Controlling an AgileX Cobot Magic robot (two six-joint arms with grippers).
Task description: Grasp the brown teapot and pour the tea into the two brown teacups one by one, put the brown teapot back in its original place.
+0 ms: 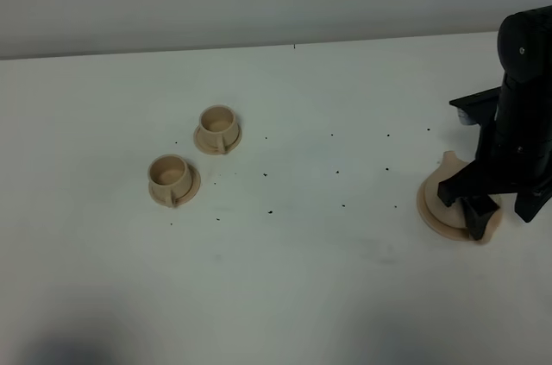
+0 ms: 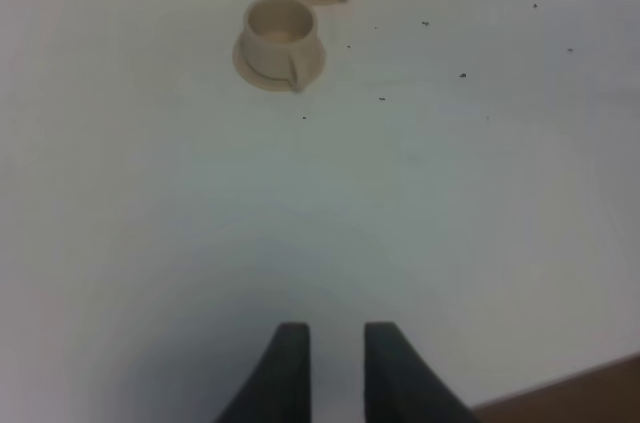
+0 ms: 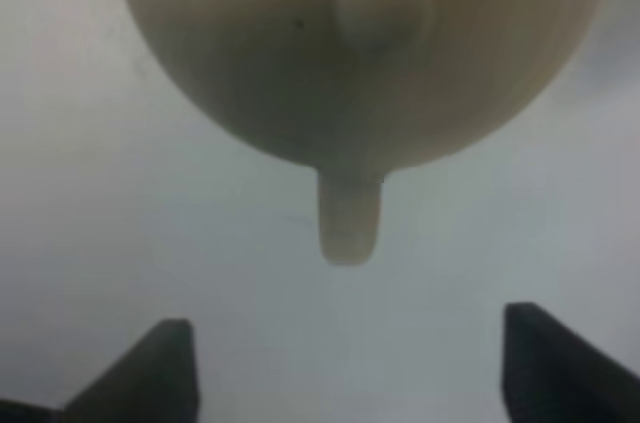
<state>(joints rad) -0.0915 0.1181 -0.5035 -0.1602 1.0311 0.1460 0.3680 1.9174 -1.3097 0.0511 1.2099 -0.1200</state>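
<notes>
Hovering right behind the brown teapot (image 3: 300, 63), the right hand (image 3: 345, 323) stands wide apart, and the wrist view shows it plainly: both dark fingers (image 3: 150, 368) are spread far to either side with only bare counter (image 3: 120, 203) between them, clamped on nothing. The pot's loop handle (image 3: 350, 218) points straight back toward that gap, clear of both fingers, and the lid knob (image 3: 382, 5) sits out of focus on the round body. From the high camera, the teapot (image 1: 454, 168) is over at about 4 o'clock on the counter, resting on its flat tan plate (image 1: 429, 212), spout (image 1: 448, 158) aimed toward 11 o'clock, with much of its body hidden under the black right arm (image 1: 517, 115). Now across to the two brown teacups, well apart from the pot at roughly 9 o'clock: the far teacup (image 1: 217, 126) and the near teacup (image 1: 170, 177), the near one lying at 7 o'clock of its partner, each upright on its own small saucer (image 1: 191, 188), handles turned toward 6 o'clock. Small dark specks (image 1: 271, 210) dot the white surface between cups and pot. Over on the left wrist camera, the left hand (image 2: 337, 348) shows its two fingers close together with a narrow gap, nothing between them, high over empty white counter, both cups in sight ahead.
</notes>
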